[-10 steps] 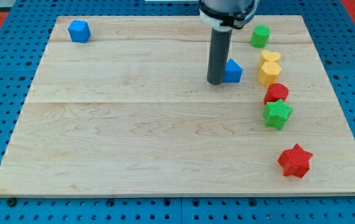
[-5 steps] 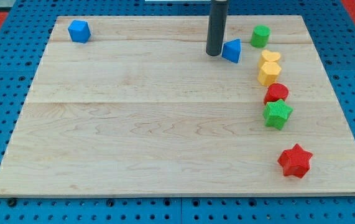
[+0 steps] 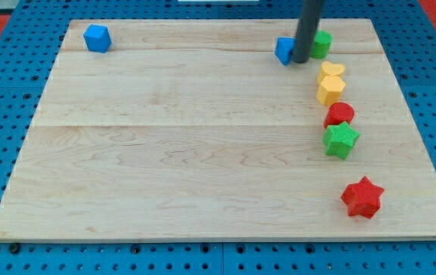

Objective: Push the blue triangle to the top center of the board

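A pale wooden tabletop (image 3: 202, 153) fills the scene, resting on a blue pegboard (image 3: 4, 252) that borders it on all sides. The dark rod comes down at the far edge, right of centre, and my tip (image 3: 300, 60) stands between two blocks: the blue triangle (image 3: 283, 50) touching it on the left and a green cylinder (image 3: 322, 43) just beside it on the right. The arm carries no fingers, only this rod, so nothing is pinched.

The blue triangle sits near the far edge, right of the board's middle. Only its left part shows, a solid blue face with a darker side; the rod hides the rest, so which way it points and how its long axis runs cannot be told.

Down the right side runs a curved line of blocks: a yellow heart (image 3: 332, 70) touching a yellow hexagon (image 3: 329, 90), then a red cylinder (image 3: 340, 114) touching a green star (image 3: 341, 140). A red star (image 3: 362, 197) lies apart, nearer and to the right. A blue cube-like block (image 3: 96, 37) sits alone at the far left corner.
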`<state>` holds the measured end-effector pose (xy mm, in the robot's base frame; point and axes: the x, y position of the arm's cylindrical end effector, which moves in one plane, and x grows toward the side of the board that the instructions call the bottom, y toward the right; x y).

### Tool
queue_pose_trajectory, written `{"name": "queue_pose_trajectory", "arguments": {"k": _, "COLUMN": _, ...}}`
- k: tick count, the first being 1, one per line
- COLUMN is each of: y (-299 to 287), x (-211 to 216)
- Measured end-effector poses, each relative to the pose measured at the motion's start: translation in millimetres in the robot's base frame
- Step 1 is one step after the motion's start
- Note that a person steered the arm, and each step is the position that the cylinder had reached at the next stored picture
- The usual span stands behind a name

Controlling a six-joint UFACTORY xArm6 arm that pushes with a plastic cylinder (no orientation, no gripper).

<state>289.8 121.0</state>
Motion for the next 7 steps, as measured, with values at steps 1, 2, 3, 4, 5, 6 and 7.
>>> {"name": "queue_pose_trajectory", "arguments": {"k": 1, "y": -56.2, "x": -15.4}}
{"name": "queue_pose_trajectory", "arguments": {"k": 2, "y": -39.0, "x": -0.9}}
{"name": "queue_pose_trajectory", "arguments": {"k": 3, "y": -23.3, "x": 6.1}}
{"name": "queue_pose_trajectory", "arguments": {"k": 4, "y": -18.7, "x": -29.7}}
{"name": "queue_pose_trajectory", "arguments": {"k": 5, "y": -24.2, "x": -50.9}}
{"name": "queue_pose_trajectory", "arguments": {"k": 6, "y": -20.7, "x": -56.7}}
{"name": "queue_pose_trajectory", "arguments": {"k": 7, "y": -88.1, "x": -56.6}}
